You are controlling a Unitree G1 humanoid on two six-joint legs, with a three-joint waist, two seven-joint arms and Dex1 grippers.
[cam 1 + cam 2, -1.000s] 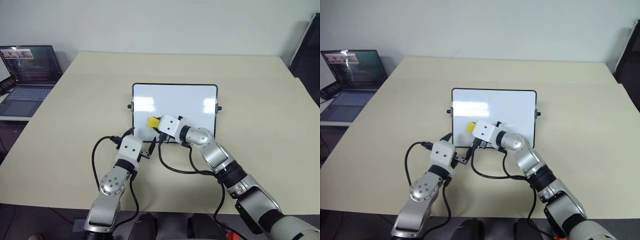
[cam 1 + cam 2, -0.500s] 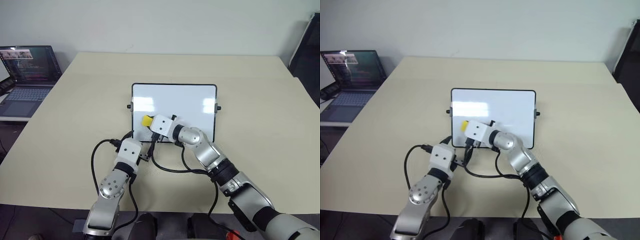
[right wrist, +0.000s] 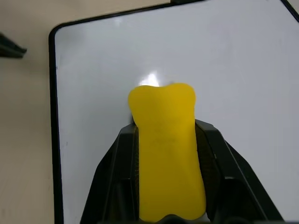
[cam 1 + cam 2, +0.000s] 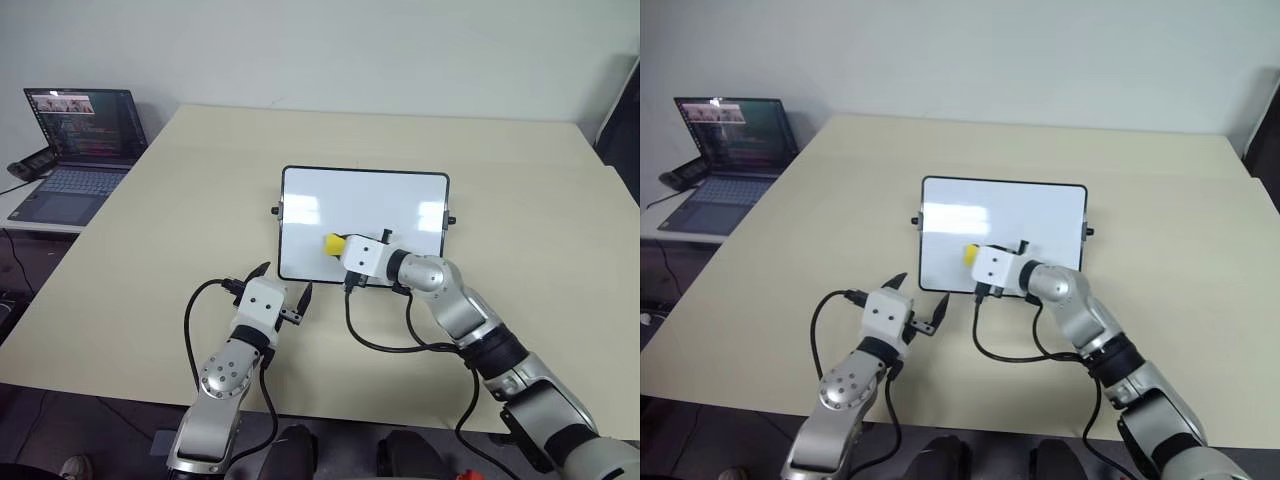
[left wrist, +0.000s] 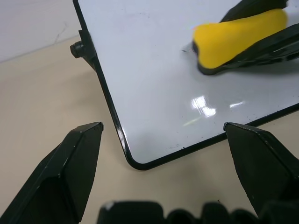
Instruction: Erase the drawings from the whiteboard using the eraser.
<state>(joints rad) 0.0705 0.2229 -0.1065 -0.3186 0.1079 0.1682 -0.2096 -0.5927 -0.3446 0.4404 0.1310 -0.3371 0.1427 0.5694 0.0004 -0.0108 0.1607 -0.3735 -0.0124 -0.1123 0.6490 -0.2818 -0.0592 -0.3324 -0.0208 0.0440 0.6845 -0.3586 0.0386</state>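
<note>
The whiteboard (image 4: 365, 200) lies flat in the middle of the beige table, white with a thin black frame and side knobs. My right gripper (image 4: 342, 246) is shut on the yellow eraser (image 4: 335, 243), which rests on the board's lower middle; the right wrist view has the eraser (image 3: 166, 154) clamped between the two black fingers (image 3: 117, 168). My left gripper (image 4: 281, 284) stands open just in front of the board's near left corner (image 5: 133, 161), touching nothing. The drawings are out of view; the bare white surface carries only glare.
An open laptop (image 4: 80, 135) sits on a lower side table at the far left. Black cables (image 4: 375, 340) loop from both wrists over the table in front of the board. Bare tabletop (image 4: 520, 170) surrounds the board on all sides.
The head camera has shifted. On the board, my right gripper slid the eraser first toward the left edge, then back right to the lower middle. The left gripper kept still.
</note>
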